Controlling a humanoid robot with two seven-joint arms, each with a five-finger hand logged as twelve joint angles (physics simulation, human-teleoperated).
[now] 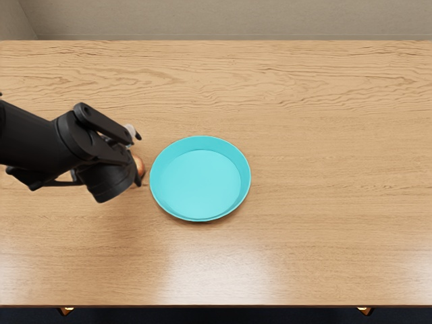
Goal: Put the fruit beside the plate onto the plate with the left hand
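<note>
Left fingers (125,133) cup glossy round fruit (138,163) beside smooth teal plate (243,192).

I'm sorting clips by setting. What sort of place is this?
Probably a simulated tabletop test scene, not a lived-in room: a plain wooden table, one teal plate, and the robot's black left hand by a small fruit, with a plain wall behind.

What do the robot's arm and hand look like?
Only the left arm shows: matte black, thick, rounded, in bulky segments. The left hand is black too, blocky, with one small pale-grey part. No cables or markings visible.
</note>
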